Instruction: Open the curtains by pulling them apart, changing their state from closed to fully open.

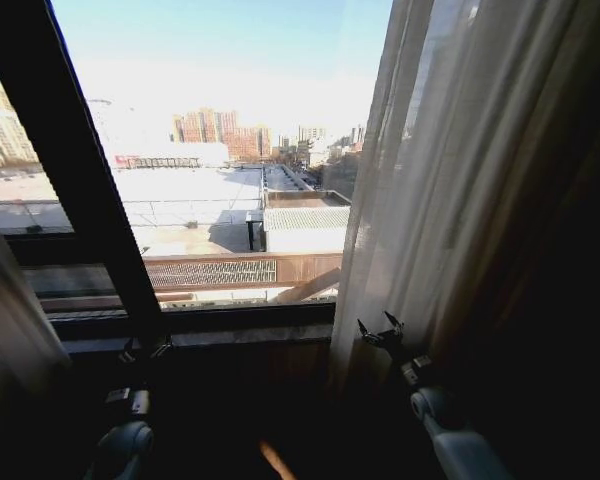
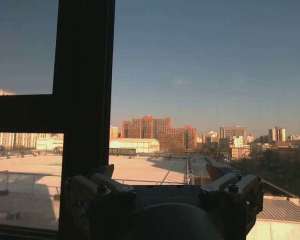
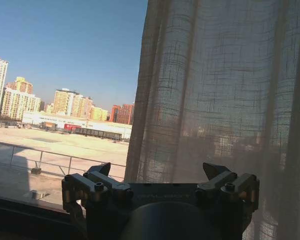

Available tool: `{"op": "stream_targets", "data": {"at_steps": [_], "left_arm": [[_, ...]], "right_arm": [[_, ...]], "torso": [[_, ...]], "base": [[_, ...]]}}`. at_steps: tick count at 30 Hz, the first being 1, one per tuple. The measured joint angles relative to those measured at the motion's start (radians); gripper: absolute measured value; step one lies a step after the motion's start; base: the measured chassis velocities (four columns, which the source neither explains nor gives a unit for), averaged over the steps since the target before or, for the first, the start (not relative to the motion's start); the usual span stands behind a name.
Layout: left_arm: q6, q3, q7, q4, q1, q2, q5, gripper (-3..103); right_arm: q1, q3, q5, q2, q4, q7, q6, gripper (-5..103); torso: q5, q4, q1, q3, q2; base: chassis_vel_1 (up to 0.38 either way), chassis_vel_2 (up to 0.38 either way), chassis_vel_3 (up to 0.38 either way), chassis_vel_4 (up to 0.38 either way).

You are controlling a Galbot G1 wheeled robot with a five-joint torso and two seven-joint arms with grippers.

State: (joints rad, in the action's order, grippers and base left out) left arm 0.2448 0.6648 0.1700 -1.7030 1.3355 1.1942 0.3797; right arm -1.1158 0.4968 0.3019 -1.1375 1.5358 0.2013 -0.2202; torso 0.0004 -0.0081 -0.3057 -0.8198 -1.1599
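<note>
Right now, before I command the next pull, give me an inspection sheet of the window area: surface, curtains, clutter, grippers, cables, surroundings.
Surface: dark window sill, bare where it shows.
Job's things: sheer white-cream pleated curtain panel bunched to the right of the glass; another pale panel's edge at far left. Wide gap between them.
Clutter: nothing seen.
Grippers: right gripper open, right by the sheer panel's inner edge, fabric just ahead of its fingers in the right wrist view, not gripped. Left gripper open, low in front of the dark window frame post, holding nothing.
Cables: nothing seen.
Surroundings: sunlit flat rooftops, distant city blocks, clear sky.
</note>
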Motion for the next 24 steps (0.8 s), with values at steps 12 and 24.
{"op": "stream_targets", "data": {"at_steps": [12,24], "left_arm": [[0.000,0.000,0.000,0.000,0.000,0.000,0.000,100],[0.000,0.000,0.000,0.000,0.000,0.000,0.000,100]], "right_arm": [[0.031,-0.034,-0.007,-0.012,0.001,-0.049,-0.015,100],[0.129,-0.110,-0.070,-0.017,-0.092,-0.154,-0.005,100]], "torso": [[-0.0004,0.0004,-0.001,0.000,0.000],[-0.0006,0.0004,0.000,0.000,0.000]], "base": [[-0.067,0.087,0.054,-0.080],[-0.005,0.003,0.003,-0.001]]}}
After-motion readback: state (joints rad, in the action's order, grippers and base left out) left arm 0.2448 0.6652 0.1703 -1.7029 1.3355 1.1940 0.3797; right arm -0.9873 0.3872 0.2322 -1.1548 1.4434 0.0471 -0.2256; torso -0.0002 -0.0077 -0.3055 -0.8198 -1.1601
